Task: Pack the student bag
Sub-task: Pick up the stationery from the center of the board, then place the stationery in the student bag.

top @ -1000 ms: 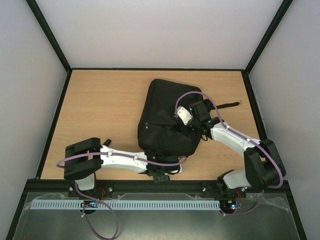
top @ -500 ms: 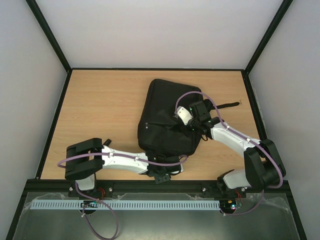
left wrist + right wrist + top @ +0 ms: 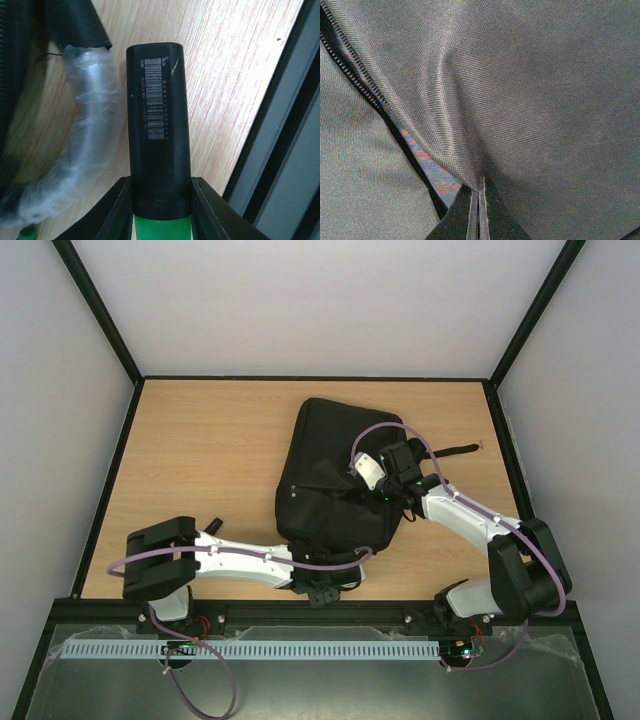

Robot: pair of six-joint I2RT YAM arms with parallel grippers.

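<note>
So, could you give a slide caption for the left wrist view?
Left gripper holds a black barcoded marker over the wooden table, beside the bag's plastic-wrapped handle.

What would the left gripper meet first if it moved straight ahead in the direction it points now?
Probably nothing but the bare table: the left gripper holds a black pen, and beyond its tip only wood shows. The bag strap lies left of that line; depth is unclear.

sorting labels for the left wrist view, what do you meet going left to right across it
student bag → plastic-wrapped handle → black barcoded tube → bare wooden table → black table-edge rail
</note>
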